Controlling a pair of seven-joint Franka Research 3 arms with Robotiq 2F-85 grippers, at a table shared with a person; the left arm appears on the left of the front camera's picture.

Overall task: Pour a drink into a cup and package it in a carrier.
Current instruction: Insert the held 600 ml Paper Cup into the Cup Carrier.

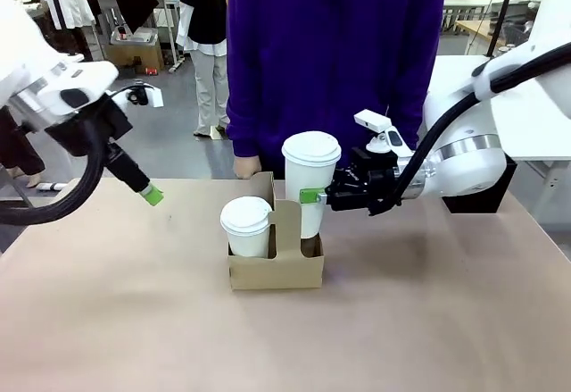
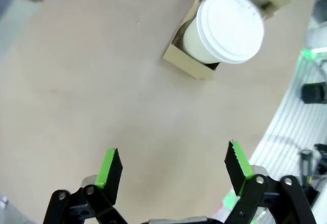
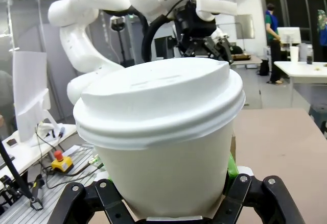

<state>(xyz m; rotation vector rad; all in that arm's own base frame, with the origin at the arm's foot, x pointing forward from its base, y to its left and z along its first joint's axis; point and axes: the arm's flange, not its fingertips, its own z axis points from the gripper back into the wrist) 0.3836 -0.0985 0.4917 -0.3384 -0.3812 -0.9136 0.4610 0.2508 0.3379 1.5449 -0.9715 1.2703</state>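
Nearest the front camera, bare brown counter [image 1: 401, 338] runs up to the carrier [image 1: 277, 267], which sits mid-counter with its upright handle panel dividing the holes. One smaller white lidded cup [image 1: 246, 227] stands seated in the hole at the carrier's 9 o'clock side. At the 3 o'clock side the cup [image 1: 310, 187] stands upright, long axis vertical, its base down in or just at the hole there; whether it is fully seated I cannot tell. The right claw [image 1: 314, 196] comes in from 3 o'clock and is closed around the cup's wall below the lid, so the coming move is, I judge, a straight drop and release. The left claw [image 2: 173, 170] hangs wide and empty, well off at the carrier's 9 o'clock, the farther arm. Count: two cups, one carrier, two claws. Beyond, at 12 o'clock, one person in purple [image 1: 335, 53] stands at the far edge.
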